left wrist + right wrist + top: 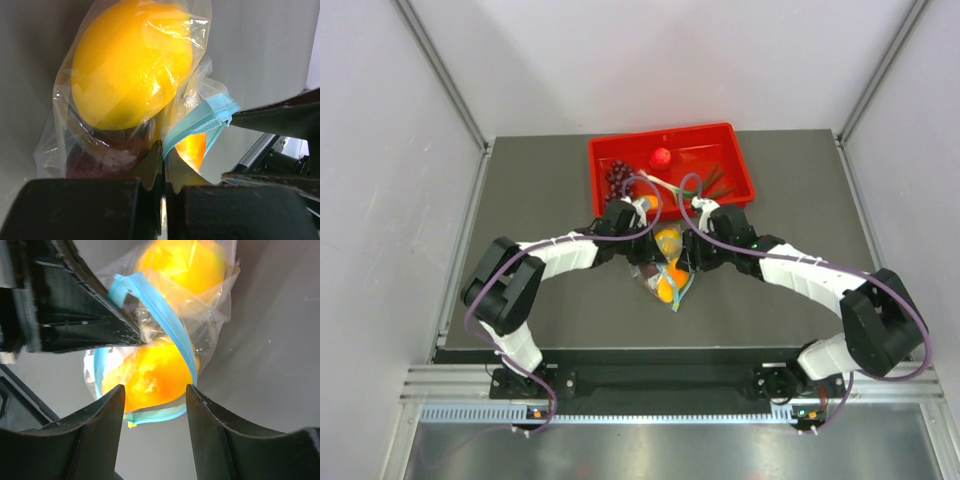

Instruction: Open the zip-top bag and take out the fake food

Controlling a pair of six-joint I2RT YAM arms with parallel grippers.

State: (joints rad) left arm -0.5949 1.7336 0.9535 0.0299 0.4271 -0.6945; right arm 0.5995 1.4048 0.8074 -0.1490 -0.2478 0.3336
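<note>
Zip-top bag (666,272) pinched at its mouth, fake food not yet removed

The bag is found on the desk (550,190), just in front of the red tray (740,160), between both arms. The left pincer (161,155) is seen clamped together on the film beside the teal zip strip (200,120). The right pincer (155,390) is seen with its jaws apart and nothing gripped, the mango (150,380) showing beyond the gap. The film is judged thin, limp and slippery, so the stiffer zip strip on the opposite lip is recommended as the hold. The lemon (130,65), mango and maroon piece (100,157) are judged light, hard, smooth and liable to roll
</note>
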